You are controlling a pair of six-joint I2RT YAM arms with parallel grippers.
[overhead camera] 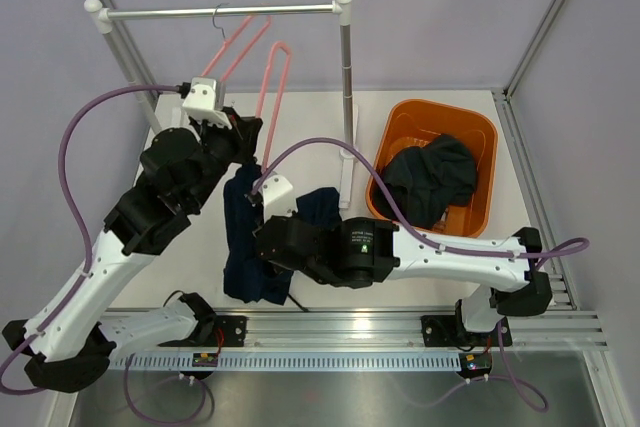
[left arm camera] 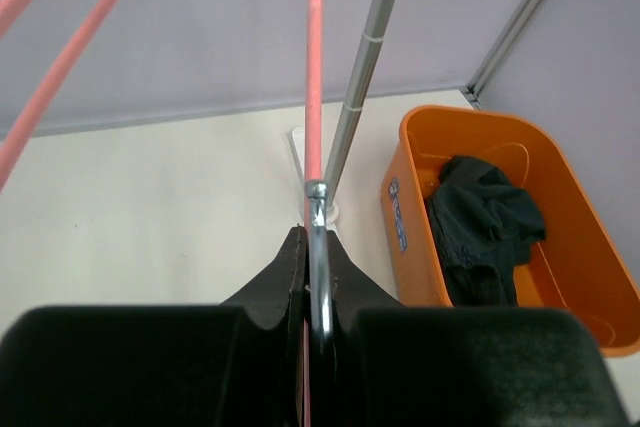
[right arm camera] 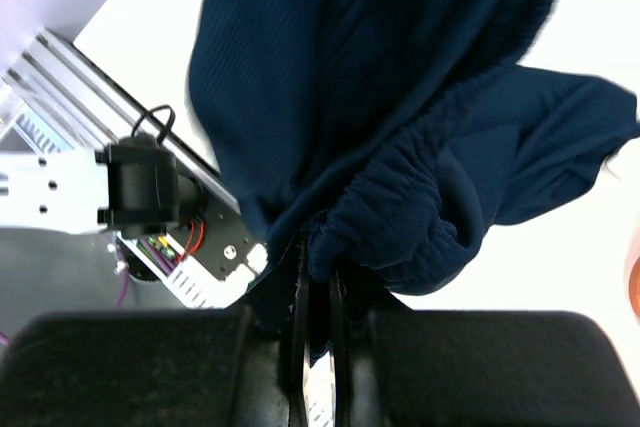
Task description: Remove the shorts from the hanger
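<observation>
Right end effector (right arm camera: 318, 297) grips the shorts (right arm camera: 380, 97) by the waistband — left end effector (left arm camera: 312, 257) clamps the hanger (left arm camera: 314, 67).

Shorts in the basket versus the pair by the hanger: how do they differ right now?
The basket shorts lie crumpled in the orange basket; the hanging shorts drape downward below the pink hanger. The basket shorts are untouched; the hanging shorts' gathered waistband is pinched in the right tool. Both are dark, floppy cloth.

Both arms (overhead camera: 100, 269) have white links and bulky black joints. The left end effector (left arm camera: 312, 242) and right end effector (right arm camera: 318, 287) are black. Purple cables (overhead camera: 66, 142) line each arm.
</observation>
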